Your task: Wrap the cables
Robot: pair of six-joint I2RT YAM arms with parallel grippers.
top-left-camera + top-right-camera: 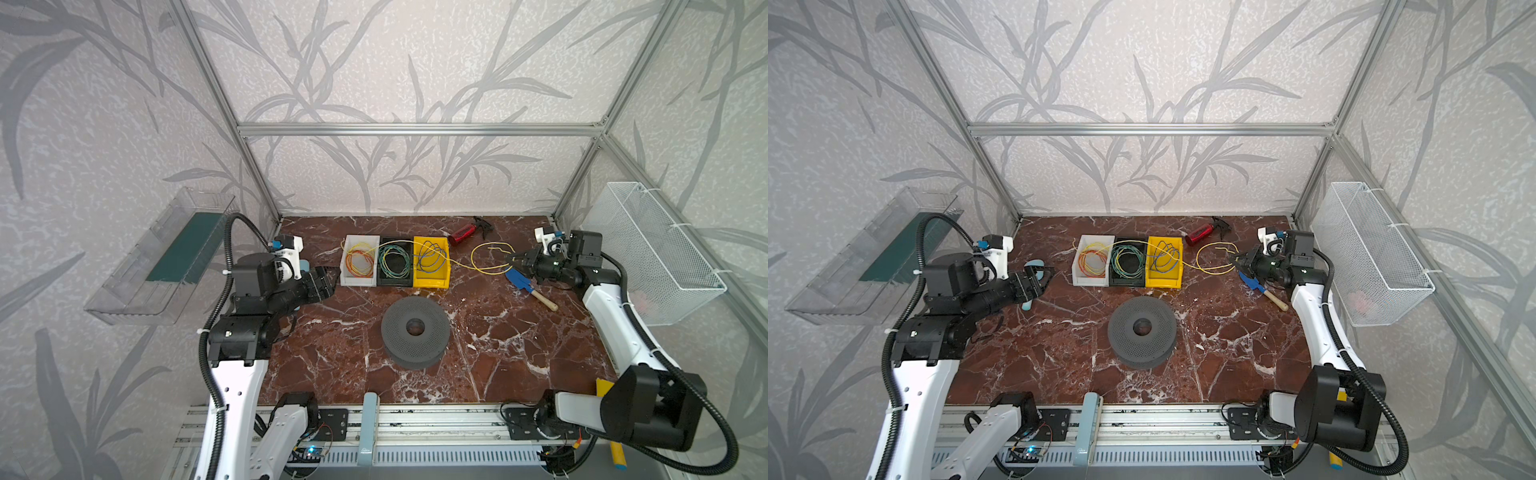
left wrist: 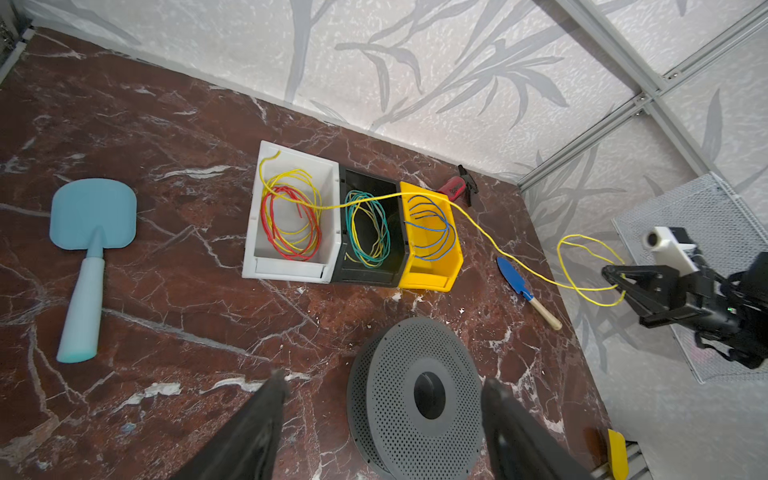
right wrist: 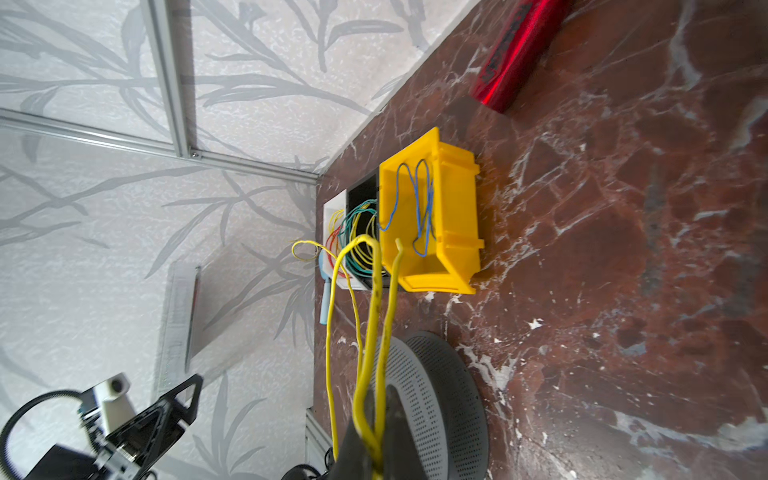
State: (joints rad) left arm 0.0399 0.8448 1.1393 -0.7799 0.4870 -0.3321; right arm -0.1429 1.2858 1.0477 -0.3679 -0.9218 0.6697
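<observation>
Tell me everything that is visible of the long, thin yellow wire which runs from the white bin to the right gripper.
The long yellow wire is string-thin, smooth, insulated and springy. One curled end rises at the white plastic bin; from there it crosses over the black bin and the yellow bin, then runs on to the right gripper, which is shut on it. Near the gripper it makes a loose loop with a short free tip.
</observation>
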